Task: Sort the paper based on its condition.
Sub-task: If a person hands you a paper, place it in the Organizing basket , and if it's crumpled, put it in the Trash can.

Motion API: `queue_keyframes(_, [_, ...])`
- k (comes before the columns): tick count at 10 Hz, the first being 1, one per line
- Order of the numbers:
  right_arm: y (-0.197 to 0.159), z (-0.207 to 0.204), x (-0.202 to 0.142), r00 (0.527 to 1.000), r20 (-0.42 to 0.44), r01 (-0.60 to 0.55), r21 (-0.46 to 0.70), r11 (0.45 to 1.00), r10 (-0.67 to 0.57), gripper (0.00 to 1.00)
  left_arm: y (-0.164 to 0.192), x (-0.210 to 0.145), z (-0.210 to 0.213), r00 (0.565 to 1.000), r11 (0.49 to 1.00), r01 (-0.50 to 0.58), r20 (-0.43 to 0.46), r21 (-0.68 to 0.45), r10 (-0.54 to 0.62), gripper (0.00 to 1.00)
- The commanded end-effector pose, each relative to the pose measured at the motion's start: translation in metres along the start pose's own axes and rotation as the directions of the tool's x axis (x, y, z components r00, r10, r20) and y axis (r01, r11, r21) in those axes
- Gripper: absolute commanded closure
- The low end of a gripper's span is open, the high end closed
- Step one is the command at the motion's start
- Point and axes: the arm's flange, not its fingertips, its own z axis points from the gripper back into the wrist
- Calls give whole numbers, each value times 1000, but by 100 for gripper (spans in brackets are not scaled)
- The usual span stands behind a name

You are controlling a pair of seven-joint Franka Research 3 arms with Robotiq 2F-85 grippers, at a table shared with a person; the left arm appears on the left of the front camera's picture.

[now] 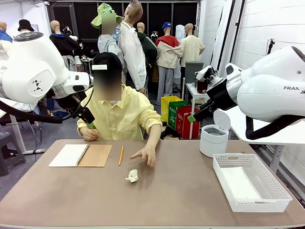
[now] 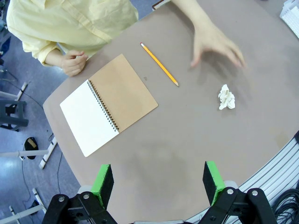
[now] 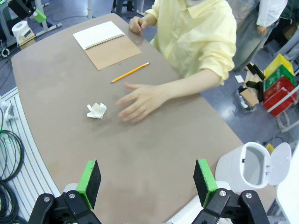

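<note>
While crumpled paper (image 1: 132, 176) sits mid-table near person's hand (image 1: 145, 155), flat sheet lies in basket (image 1: 281, 192). Bin (image 1: 213, 140) open. Both my grippers (image 2: 159, 184) (image 3: 147, 179) open wide, holding nothing. Crumpled ball not yet sorted.

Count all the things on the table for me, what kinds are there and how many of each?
Crumpled paper ball: 1
Flat paper sheet in the basket: 1
Notebook: 1
Pencil: 1
White basket: 1
White bin with its lid up: 1
Total: 6
</note>
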Motion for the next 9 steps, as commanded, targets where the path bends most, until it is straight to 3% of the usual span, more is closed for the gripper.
queue_keyframes(1, [1,0,0,1000,-3,-2,-5,1000,2,0,1,0,1,1000,1000,-3,5,0,3,0])
queue_keyframes(5, [1,-8,10,999,-24,-35,28,999,35,0,1,0,1,1000,1000,-3,5,0,3,0])
queue_keyframes(9, [-1,-49,43,978,-144,-134,98,986,147,0,1,0,1,1000,1000,-3,5,0,3,0])
